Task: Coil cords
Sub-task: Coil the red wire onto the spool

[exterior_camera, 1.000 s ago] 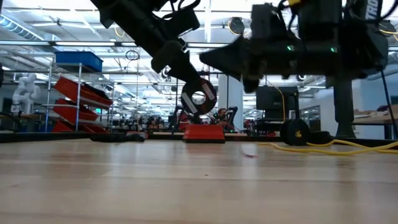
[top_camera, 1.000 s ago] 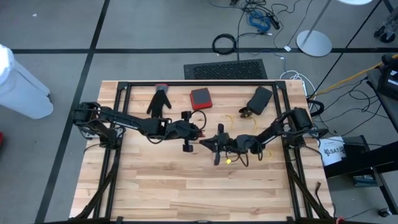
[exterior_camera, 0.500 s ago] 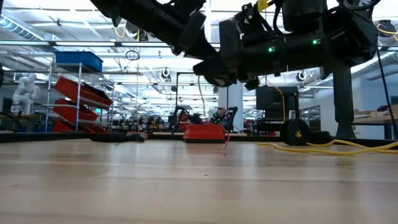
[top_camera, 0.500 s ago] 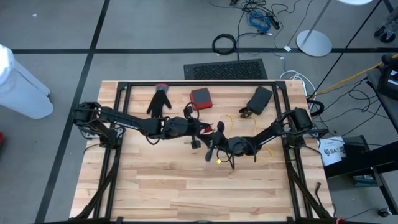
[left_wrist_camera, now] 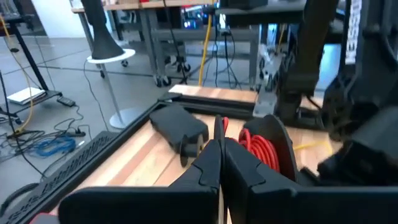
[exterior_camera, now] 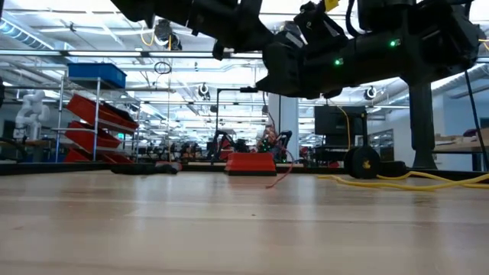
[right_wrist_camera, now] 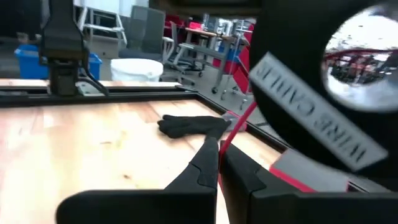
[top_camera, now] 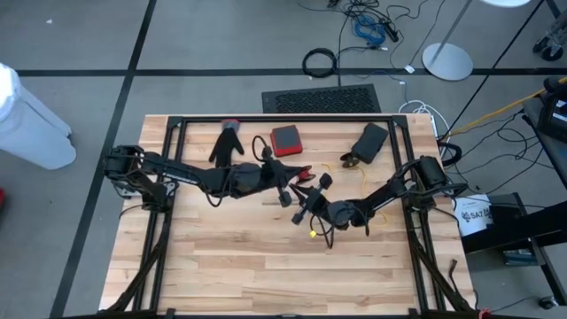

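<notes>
A grey floor strewn with stray cables rings the wooden desk (top_camera: 266, 266), and from above both arms meet near its middle: the left gripper (top_camera: 285, 190) and the right gripper (top_camera: 312, 206) sit close together, a red cord (top_camera: 304, 175) strung between them, with a yellow cord (top_camera: 376, 215) trailing toward the right side. Down at desk height, a workshop of shelves stretches behind; the red cord (exterior_camera: 284, 172) dangles limp from the raised arms, so it looks light and floppy, best pinched near an end. The yellow cord (exterior_camera: 412, 178) lies along the far right. On the left wrist, the fingers (left_wrist_camera: 208, 163) are pinched tight on the rim of a spool (left_wrist_camera: 264, 146) wound with the red cord. On the right wrist, the jaws are shut on the red cord (right_wrist_camera: 236, 126), a glove (right_wrist_camera: 189, 126) lying beyond. The front half of the desk looks free for laying loops; the frame rails hem in the sides.
</notes>
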Robot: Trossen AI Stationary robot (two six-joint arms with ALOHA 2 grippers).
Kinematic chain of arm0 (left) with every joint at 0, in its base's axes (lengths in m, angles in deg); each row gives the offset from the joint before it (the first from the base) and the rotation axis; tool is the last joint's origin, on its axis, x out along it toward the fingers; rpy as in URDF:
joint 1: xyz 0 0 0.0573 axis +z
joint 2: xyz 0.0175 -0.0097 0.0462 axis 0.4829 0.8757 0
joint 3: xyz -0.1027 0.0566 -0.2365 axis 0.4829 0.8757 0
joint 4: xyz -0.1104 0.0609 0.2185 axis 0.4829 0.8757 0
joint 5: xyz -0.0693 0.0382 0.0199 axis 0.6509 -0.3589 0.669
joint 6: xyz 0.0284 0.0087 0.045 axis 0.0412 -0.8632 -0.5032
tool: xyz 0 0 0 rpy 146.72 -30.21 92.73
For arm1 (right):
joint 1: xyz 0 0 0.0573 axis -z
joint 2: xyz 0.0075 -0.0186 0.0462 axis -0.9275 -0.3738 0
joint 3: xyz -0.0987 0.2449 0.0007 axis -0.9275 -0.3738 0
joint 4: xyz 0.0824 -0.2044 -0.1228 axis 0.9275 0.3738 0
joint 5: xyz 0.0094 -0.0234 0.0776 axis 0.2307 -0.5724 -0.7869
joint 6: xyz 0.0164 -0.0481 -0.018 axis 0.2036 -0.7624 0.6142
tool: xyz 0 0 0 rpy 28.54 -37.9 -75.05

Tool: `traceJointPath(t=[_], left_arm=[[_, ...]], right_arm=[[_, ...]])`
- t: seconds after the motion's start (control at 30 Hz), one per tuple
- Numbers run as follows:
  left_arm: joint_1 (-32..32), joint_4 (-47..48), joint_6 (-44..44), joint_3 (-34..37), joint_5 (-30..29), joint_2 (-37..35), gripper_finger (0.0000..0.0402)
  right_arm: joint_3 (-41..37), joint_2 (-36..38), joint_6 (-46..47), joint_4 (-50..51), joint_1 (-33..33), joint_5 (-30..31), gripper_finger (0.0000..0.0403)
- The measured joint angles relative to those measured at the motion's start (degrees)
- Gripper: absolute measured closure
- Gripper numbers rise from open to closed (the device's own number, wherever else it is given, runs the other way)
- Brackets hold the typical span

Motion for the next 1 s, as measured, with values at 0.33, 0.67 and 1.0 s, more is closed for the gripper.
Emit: traceJointPath(t=[0.33, 0.67, 1.0], left_arm=[[0.00, -1.20, 1.10, 0.02, 4.25, -0.39, 0.0393], [0.48, 12.24, -3.22, 0.07, 12.78, -6.30, 0.0393], [0.44, 26.06, -8.08, 0.04, 13.84, -9.94, 0.0393]], right_arm=[[-3.25, 0.00, 1.37, 0.89, -0.29, 3.41, 0.0403], [-9.07, 0.00, 0.83, -4.65, -0.46, 4.35, 0.0403], [-11.55, 3.36, 0.92, -4.98, -0.46, 4.03, 0.0403]])
